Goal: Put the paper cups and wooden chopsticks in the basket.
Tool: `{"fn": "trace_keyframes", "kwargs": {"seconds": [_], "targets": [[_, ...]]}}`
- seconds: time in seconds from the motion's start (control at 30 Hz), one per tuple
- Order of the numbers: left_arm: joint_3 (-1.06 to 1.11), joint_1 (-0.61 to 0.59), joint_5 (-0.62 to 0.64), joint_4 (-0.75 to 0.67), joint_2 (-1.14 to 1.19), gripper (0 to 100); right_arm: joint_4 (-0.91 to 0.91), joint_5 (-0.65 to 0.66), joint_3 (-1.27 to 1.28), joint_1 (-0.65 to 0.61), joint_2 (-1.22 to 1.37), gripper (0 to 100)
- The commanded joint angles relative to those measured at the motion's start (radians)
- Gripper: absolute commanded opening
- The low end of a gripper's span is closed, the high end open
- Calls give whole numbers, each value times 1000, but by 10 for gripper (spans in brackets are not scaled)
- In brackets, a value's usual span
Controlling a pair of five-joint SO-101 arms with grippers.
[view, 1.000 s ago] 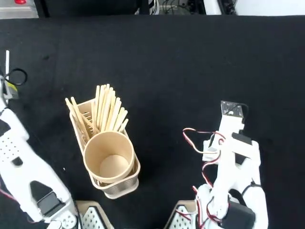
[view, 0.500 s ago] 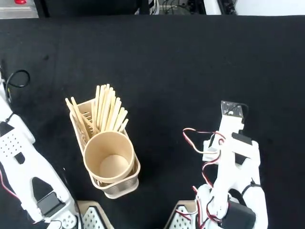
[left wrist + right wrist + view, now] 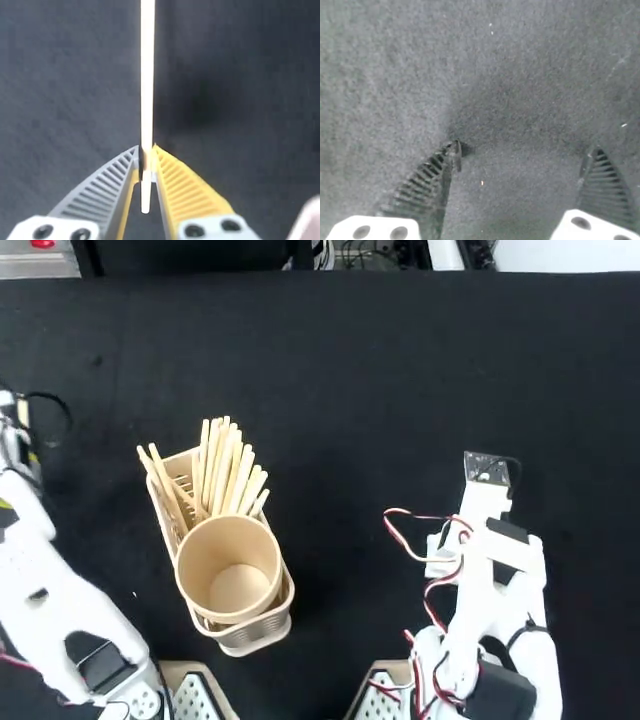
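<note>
Pinched on one chopstick (image 3: 147, 75) that runs straight out past its tips, the left hand (image 3: 146, 152) sits at the desk's (image 3: 400, 360) left edge, the basket (image 3: 262, 632) well apart toward the middle.

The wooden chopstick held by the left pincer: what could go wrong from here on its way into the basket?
1. The left pincer grips the pale wooden chopstick close to one end, so the long free part could swing or slip out.
2. The beige slatted plastic basket is crowded by a beige paper cup and a bundle of wooden chopsticks; the new one may strike them and fall onto the black cloth.
</note>
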Motion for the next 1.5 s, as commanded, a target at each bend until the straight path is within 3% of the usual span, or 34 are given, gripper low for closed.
{"fn": "trace_keyframes", "kwargs": {"seconds": [0.0,0.2,0.37,0.43,0.67,0.93,1.1,1.2,1.47], "targets": [[769,54,-28,-267,-505,29,0,8,4,11,-15,382],[1354,54,-28,-617,-993,34,0,8,4,11,-15,382],[1477,44,-21,-594,-1166,272,2,8,4,12,-15,382],[1460,28,-21,-585,-1191,313,2,8,4,12,-15,382],[1270,64,57,-666,-1137,263,2,8,4,12,-15,382],[1003,143,58,-758,-700,259,2,8,4,12,-15,382],[828,130,57,-750,-410,123,2,8,4,14,-15,382],[769,134,52,-695,-370,50,2,8,4,14,-15,382],[751,137,57,-620,-417,29,2,8,4,14,-15,382]]}}
